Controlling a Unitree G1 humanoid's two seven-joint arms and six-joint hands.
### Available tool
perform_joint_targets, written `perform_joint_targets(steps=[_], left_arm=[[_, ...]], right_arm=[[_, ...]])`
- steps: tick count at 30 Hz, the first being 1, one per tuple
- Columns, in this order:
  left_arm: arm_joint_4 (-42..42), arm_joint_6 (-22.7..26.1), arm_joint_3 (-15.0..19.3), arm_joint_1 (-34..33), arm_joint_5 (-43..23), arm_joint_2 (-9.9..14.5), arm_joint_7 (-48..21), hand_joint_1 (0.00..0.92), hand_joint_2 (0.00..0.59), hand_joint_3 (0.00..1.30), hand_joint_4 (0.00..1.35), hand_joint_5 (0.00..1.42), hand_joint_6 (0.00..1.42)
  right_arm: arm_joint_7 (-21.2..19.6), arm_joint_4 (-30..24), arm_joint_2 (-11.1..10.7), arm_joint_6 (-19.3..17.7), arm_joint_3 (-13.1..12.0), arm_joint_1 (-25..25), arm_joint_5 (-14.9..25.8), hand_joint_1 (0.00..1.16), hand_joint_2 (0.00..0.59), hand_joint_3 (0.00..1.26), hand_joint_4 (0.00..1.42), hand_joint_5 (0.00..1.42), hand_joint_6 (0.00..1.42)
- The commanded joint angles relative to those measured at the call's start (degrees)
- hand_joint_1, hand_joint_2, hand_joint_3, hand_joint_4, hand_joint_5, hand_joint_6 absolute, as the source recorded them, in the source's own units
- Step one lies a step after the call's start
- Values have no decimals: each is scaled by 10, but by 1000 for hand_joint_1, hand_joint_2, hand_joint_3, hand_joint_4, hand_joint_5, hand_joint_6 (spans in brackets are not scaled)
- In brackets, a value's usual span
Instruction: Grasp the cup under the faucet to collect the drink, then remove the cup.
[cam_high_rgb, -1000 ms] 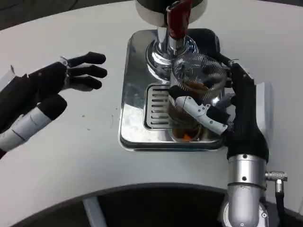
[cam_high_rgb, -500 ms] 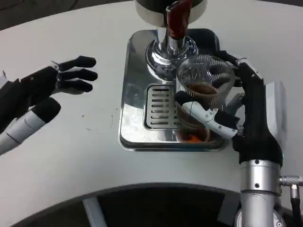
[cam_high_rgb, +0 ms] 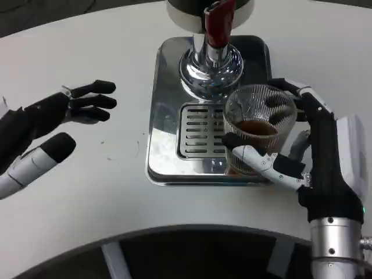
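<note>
**Robot hand holding a ribbed cup of brown drink beside a chrome faucet**

A white, matte, round-edged table [cam_high_rgb: 87,192] is seen from above. At its far middle sits a polished metal drip tray [cam_high_rgb: 165,145], rectangular with rounded corners and mirror-bright, with a slotted grille [cam_high_rgb: 197,131] of parallel bars set into it. Behind the grille rises the faucet [cam_high_rgb: 210,61], a shiny chrome column with a flared round base, topped by a dark red tap handle [cam_high_rgb: 217,20].

The cup [cam_high_rgb: 257,131] is clear plastic, round, with fine vertical ribs along its wall and a wide open rim. It holds a brown, translucent drink that fills roughly the lower half. It stands upright over the right part of the tray, in front of and to the right of the faucet's base, and its foot is hidden by the fingers.

The right hand [cam_high_rgb: 302,148] wraps the cup from the right side: its black fingers [cam_high_rgb: 278,104] curve around the far wall, while the white and black thumb [cam_high_rgb: 261,160] presses across the near wall. The silver forearm [cam_high_rgb: 334,256] comes up from the lower right corner.

The left hand [cam_high_rgb: 55,110] hovers over bare table well to the left of the tray, holding nothing, its black fingers stretched toward the tray and slightly apart.
</note>
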Motion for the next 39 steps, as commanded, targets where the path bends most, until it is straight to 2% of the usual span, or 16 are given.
perform_joint_targets(steps=[1, 9, 19, 26, 34, 39], left_arm=[[5, -25, 5, 21, 19, 17, 9, 0, 117, 232, 256, 300, 275], [7, -41, 6, 40, 51, 29, 24, 0, 117, 223, 214, 241, 210], [-17, -53, -5, 68, 117, 62, 34, 0, 116, 129, 57, 94, 115], [-43, -49, -4, 88, 120, 67, 36, 0, 116, 122, 41, 84, 100], [-80, -52, 6, 129, 130, 74, 35, 0, 116, 109, 22, 64, 86], [-119, -57, 31, 180, 158, 72, 43, 0, 116, 79, 0, 19, 62]], right_arm=[[7, -43, -3, -17, 9, 22, -8, 878, 163, 820, 978, 1202, 1256], [30, -92, -6, -18, 15, 58, -10, 878, 155, 831, 990, 1217, 1277], [55, -145, 3, -18, 28, 88, -8, 895, 149, 855, 1002, 1231, 1295], [81, -182, 12, -13, 35, 99, 4, 898, 149, 856, 1019, 1231, 1302], [115, -206, 6, -19, 49, 120, 12, 899, 148, 864, 1020, 1231, 1320], [141, -220, -1, -24, 62, 131, 21, 902, 143, 867, 1020, 1231, 1335]])
